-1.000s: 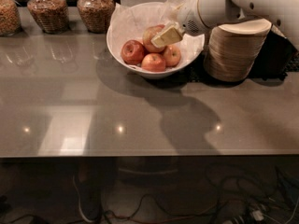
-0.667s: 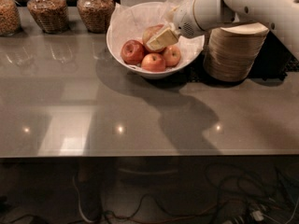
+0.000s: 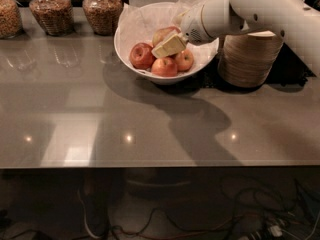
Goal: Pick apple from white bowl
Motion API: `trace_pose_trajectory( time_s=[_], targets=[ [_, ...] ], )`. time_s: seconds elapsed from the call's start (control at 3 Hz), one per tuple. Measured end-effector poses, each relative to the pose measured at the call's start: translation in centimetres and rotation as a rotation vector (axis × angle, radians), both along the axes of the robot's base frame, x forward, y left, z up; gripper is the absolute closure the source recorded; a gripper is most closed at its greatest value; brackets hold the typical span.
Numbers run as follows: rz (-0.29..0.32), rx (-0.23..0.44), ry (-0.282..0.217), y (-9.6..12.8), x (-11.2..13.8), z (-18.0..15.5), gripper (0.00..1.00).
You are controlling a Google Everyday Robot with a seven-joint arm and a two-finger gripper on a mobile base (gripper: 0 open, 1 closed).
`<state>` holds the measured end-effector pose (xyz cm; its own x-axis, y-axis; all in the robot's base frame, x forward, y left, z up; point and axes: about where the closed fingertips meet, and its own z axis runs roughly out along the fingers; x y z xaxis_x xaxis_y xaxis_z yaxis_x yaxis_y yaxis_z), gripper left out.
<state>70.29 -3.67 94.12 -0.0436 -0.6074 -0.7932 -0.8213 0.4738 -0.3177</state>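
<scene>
No legible text (not even labels)

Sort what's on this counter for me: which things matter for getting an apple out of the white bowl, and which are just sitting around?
Job in hand:
white bowl
apples in it
gripper, low over the apples inside the bowl

Lying about:
three glass jars along the back
stacked beige bowls beside the white bowl

At your table's (image 3: 150, 114) far-left corner, 3 filled glass jars (image 3: 50, 14), far edge toward the right, stacked beige bowls (image 3: 250, 59), cables (image 3: 200, 219) beneath, gripper (image 3: 168, 46) over mid far edge
</scene>
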Motion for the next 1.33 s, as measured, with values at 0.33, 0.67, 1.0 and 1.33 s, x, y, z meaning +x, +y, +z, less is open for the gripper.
trace_pose_trajectory(
  time_s=[0.33,0.67,1.0,1.33],
  targets=[
    [-0.008,0.008,0.011,0.3,0.7,-0.9,0.3],
    [-0.025,0.012,0.023,0.3,1.4,-1.9,0.31],
    [-0.04,0.012,0.037,0.2,2.1,-2.7,0.32],
    [-0.046,0.01,0.046,0.1,2.3,-3.2,0.51]
  ],
)
